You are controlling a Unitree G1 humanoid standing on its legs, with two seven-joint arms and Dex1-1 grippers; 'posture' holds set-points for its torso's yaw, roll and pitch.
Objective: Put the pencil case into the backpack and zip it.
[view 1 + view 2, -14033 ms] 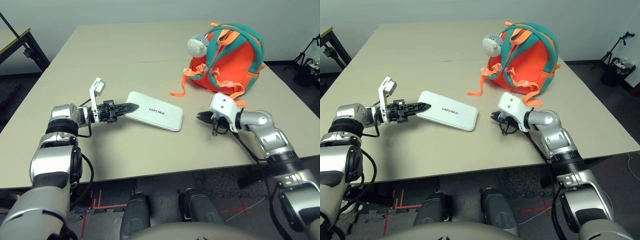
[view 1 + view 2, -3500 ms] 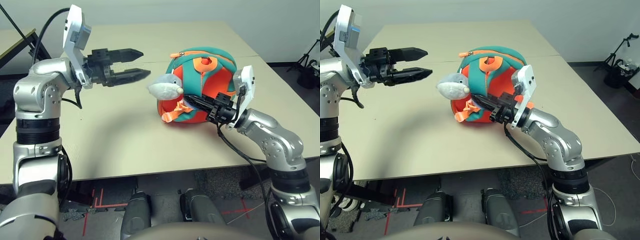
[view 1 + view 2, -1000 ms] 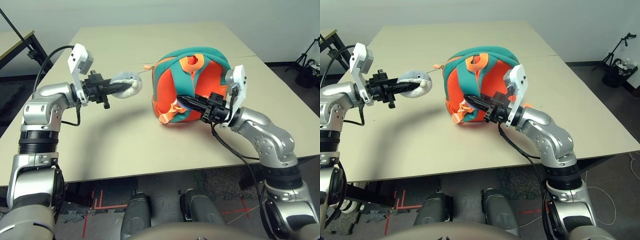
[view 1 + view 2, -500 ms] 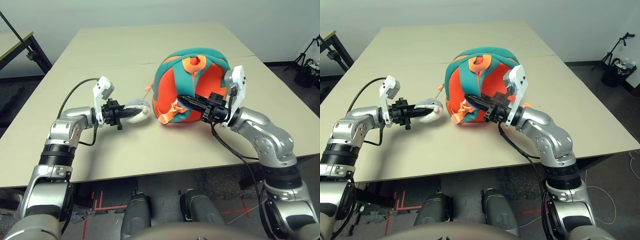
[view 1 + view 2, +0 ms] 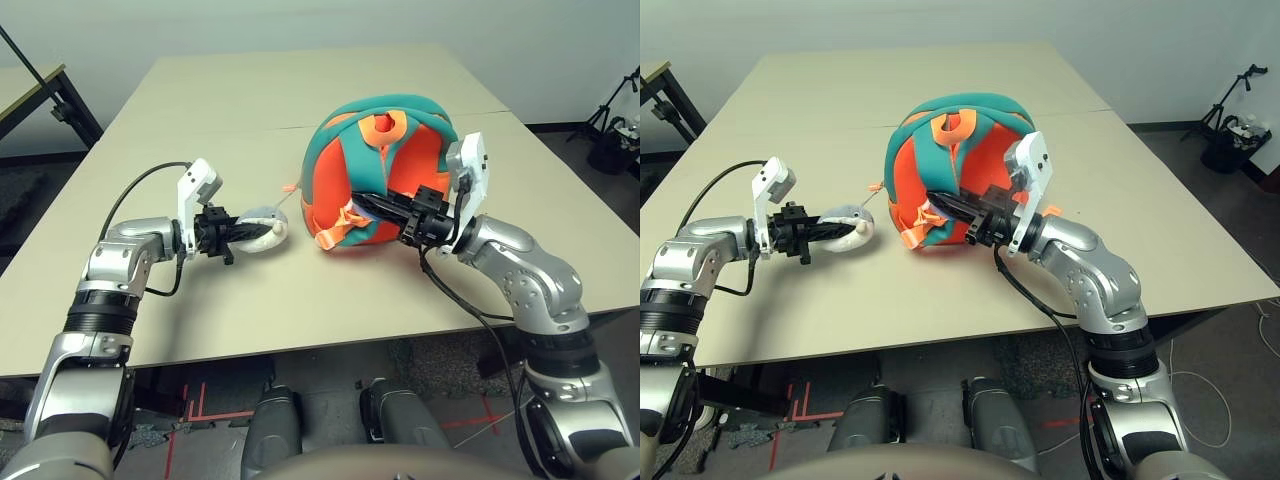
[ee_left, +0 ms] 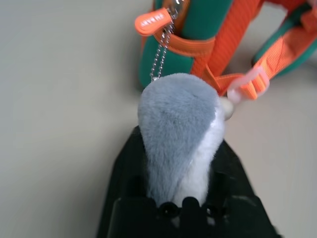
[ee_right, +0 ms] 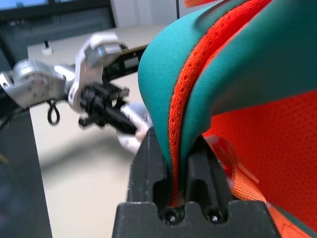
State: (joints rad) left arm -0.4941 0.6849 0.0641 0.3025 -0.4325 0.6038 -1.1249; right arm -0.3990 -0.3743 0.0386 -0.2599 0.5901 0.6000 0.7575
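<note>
Lowered from chest height a second ago, the left gripper [image 5: 250, 234] now sits just above the beige table [image 5: 220, 120], its two black fingers around the grey plush animal head [image 6: 177, 126], which lies between them and reaches past their tips. A thin bead chain [image 6: 159, 58] links the plush head to an orange zipper pull [image 6: 153, 22] on the backpack [image 5: 385, 165]. That orange and teal backpack stands near the middle of the table, just beside the plush head and to the right of the left gripper. From the other side, the right gripper [image 5: 940, 203] presses against the front of the pack, its fingers closed on a teal and orange padded strap [image 7: 198, 74], which runs between them in the right wrist view. A light-orange webbing strap [image 5: 345, 222] hangs at the base of the pack under that gripper. Both silver forearms reach inward across the table toward the backpack.
</note>
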